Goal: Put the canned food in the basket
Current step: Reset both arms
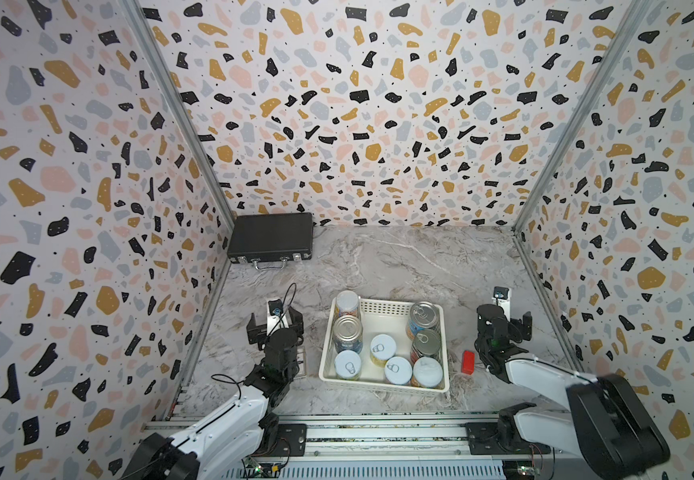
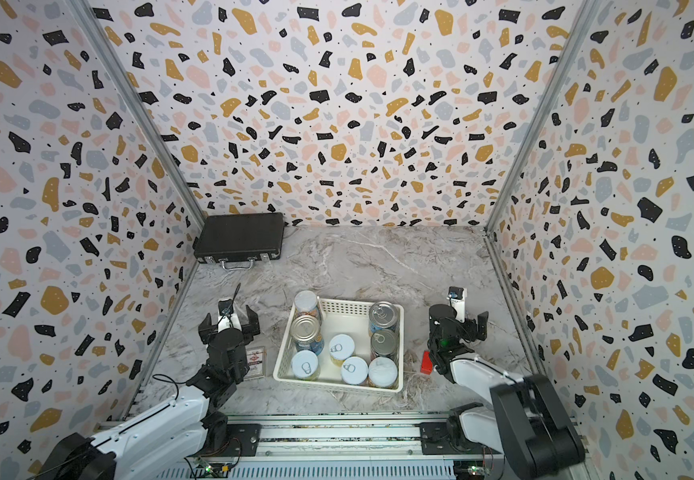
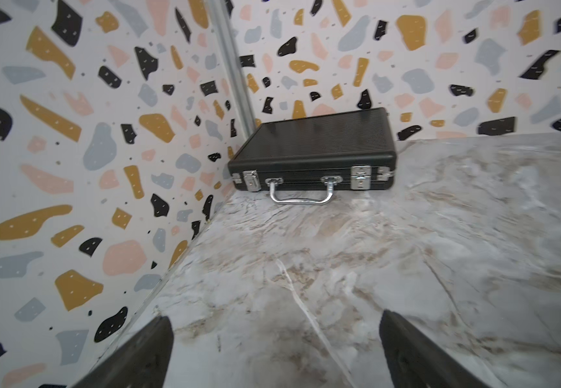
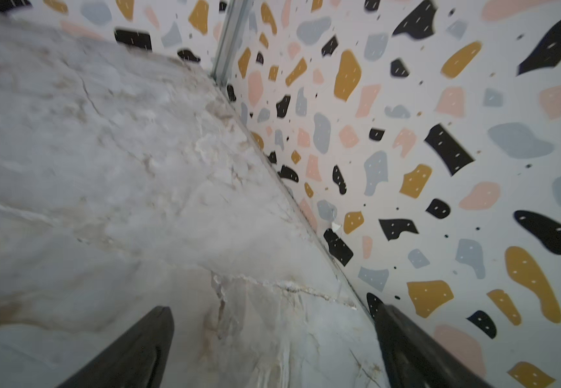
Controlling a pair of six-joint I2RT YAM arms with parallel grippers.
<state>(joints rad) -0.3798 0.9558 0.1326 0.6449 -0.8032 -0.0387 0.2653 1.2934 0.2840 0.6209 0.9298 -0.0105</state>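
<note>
In both top views the white perforated basket sits on the marble table between the two arms. Several cans of food stand upright inside it. Silver-topped ones line its left and right sides, and white-lidded ones fill the middle and front. My left gripper is left of the basket, open and empty over bare marble. My right gripper is right of the basket, open and empty, facing the right wall.
A black briefcase lies shut in the back left corner. A small red block stands between the basket and the right arm. A flat printed card box lies by the left arm. Patterned walls enclose the table on three sides.
</note>
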